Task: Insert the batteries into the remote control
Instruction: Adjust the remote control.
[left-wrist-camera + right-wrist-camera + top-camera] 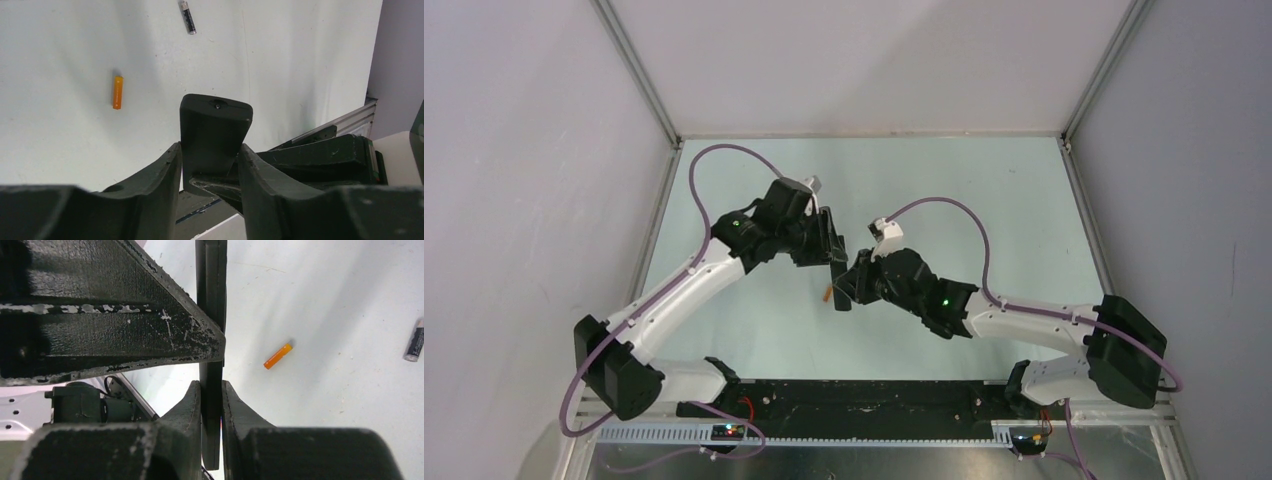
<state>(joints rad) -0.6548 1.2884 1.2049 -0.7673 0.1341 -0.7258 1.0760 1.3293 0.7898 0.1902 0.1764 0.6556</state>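
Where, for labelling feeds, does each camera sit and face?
Top external: above, behind the bases, facing down at the pale table; both arms show.
Left wrist: faces past the left gripper at the slim black remote control.
Right wrist: faces past the right gripper along the remote's edge.
Shared by both wrists: orange cylindrical battery, dark battery.

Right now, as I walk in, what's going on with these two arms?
Both arms are at the same thing. The left gripper is opening and the right gripper is clamped on the remote control, which looks raised off the table between them. Neither battery is loaded yet: the orange battery and the dark battery lie loose on the table, apart from each other. The battery compartment is not in view.
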